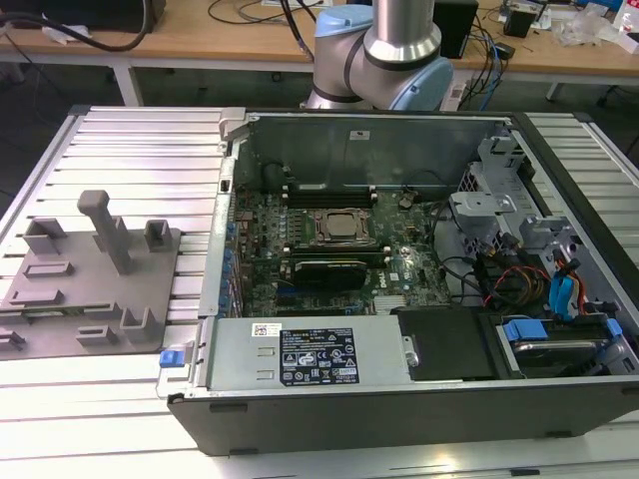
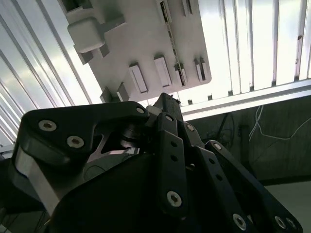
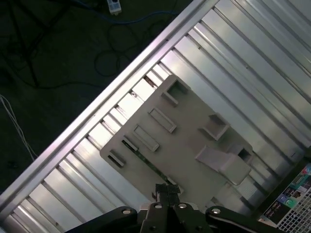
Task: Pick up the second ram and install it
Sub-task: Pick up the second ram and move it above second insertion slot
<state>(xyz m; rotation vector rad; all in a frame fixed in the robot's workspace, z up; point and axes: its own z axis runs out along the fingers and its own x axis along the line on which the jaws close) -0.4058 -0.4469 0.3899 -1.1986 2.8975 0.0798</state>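
Currently gripper is hovering over the gray fixture, clenched and empty.
Second ram is sitting on edge in a fixture slot in the first wrist view (I'm judging it light, stiff and fragile; its long edges are looking best to grip). Power-supply label is carrying print.

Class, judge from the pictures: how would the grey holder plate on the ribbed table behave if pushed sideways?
The grey holder plate is broad and flat, so it would probably slide, not tip. It looks like moulded plastic, so it is likely light. The grooves of the ribbed table might snag its edge.
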